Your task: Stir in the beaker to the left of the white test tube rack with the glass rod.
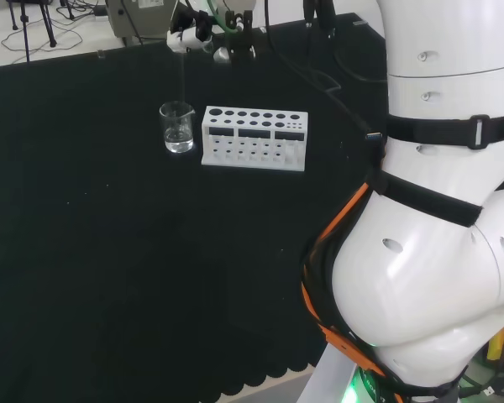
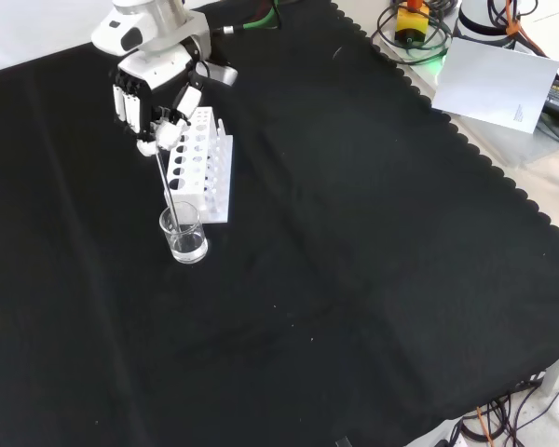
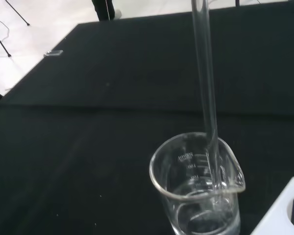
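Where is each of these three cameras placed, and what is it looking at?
Head view: behind and above the arm's base, looking over white links at the beaker and rack.
Front view: opposite, looking down; the hand holds the glass rod.
Wrist view: at the wrist, looking down the rod into the beaker.
All share the beaker.

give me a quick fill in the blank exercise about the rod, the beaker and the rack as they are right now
1. The hand holds a glass ____ between its fingers.
2. The lower end of what it holds sits inside the ____, which contains a little clear liquid.
3. In the head view, the beaker stands to the ____ of the white test tube rack.
4. The holes of the test tube rack are ____.

Missing words: rod; beaker; left; empty
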`<state>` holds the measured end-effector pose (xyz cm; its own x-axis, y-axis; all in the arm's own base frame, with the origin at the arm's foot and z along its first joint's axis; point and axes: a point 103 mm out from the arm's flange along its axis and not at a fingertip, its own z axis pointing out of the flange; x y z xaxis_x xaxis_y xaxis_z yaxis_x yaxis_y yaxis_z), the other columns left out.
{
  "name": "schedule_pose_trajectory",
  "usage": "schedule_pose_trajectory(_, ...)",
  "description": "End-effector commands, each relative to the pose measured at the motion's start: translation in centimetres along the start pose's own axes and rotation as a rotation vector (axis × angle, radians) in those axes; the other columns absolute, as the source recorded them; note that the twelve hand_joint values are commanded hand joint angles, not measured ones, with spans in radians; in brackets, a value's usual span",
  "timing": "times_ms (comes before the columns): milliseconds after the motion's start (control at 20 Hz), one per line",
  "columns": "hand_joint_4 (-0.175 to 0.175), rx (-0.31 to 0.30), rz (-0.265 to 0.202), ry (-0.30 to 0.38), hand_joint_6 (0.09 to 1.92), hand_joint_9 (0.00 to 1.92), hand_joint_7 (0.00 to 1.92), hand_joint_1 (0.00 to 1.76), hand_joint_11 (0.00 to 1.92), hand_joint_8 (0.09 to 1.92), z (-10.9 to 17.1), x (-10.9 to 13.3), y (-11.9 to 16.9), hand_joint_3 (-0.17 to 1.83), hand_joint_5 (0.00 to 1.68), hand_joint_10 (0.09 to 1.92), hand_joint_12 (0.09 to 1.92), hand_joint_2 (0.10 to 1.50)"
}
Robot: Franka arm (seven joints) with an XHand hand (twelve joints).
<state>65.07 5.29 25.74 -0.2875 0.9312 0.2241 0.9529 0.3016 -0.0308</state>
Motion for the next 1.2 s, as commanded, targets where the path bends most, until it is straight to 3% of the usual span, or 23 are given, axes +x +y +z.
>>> schedule_pose_trajectory(50,-0.175,0.022,0.022,-0.010,0.24,1.75,1.12,1.30,1.22,1.10,0.7,-0.5,-0.8,-0.06,1.23,0.75,0.80,1.07)
schedule_pose_trajectory(300,-0.175,0.031,0.023,-0.021,0.24,1.75,1.12,1.30,1.22,1.10,0.8,0.8,-1.5,-0.05,1.23,0.75,0.80,1.07)
schedule_pose_trajectory(750,-0.175,0.017,-0.044,-0.006,0.24,1.76,1.12,1.30,1.22,1.10,2.2,4.8,-0.3,-0.05,1.23,0.75,0.79,1.07)
schedule_pose_trajectory(900,-0.175,0.019,-0.049,0.002,0.24,1.76,1.12,1.30,1.22,1.10,2.5,4.6,0.6,-0.05,1.23,0.75,0.79,1.07)
schedule_pose_trajectory(1200,-0.175,0.015,-0.017,-0.009,0.24,1.75,1.12,1.30,1.22,1.10,1.9,2.2,1.8,-0.05,1.24,0.75,0.79,1.07)
